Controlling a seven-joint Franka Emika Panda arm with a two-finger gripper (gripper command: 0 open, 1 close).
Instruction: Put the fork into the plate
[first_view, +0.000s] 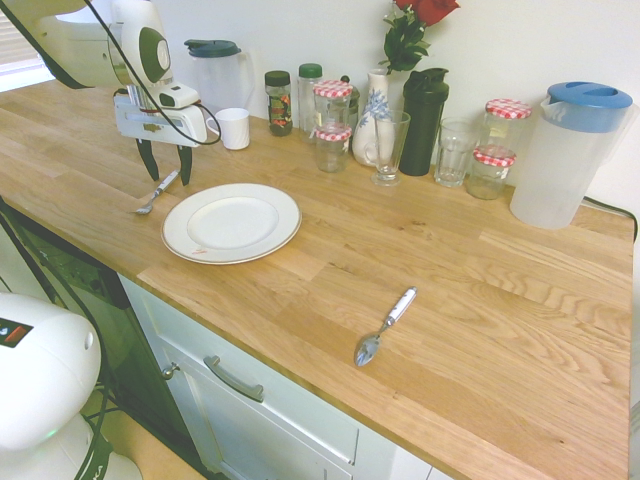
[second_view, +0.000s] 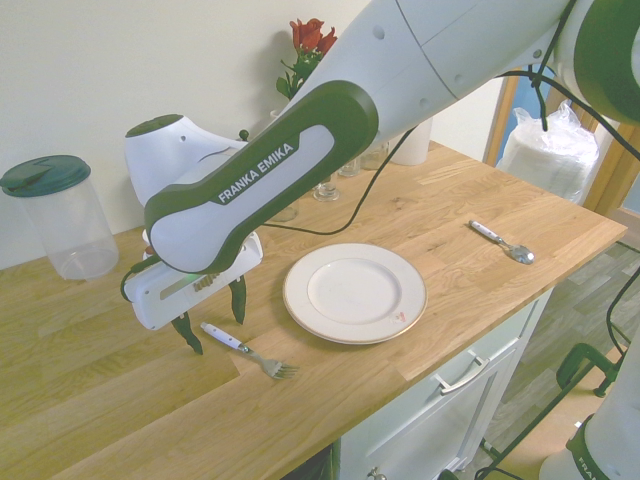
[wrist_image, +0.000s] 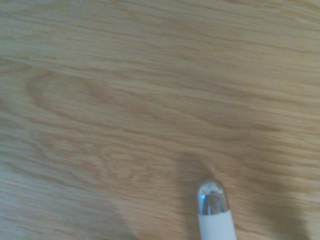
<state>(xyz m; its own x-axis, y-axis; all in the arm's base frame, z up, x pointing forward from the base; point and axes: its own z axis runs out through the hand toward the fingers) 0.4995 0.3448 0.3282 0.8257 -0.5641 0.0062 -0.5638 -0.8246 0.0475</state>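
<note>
In the first exterior view, the countertop (first_view: 450, 260) is honey-brown wood with darker grain. Left of centre, the plate (first_view: 232, 222) is creamy white with a thin darker edge line. At upper right, the pitcher (first_view: 556, 160) is frosted clear under a blue lid (first_view: 590, 95). Jar lids (first_view: 508, 108) there show red-and-white checks. At top centre, the vase (first_view: 372, 135) is white with blue patterning, perhaps floral, and the rose (first_view: 432, 10) is red.
</note>
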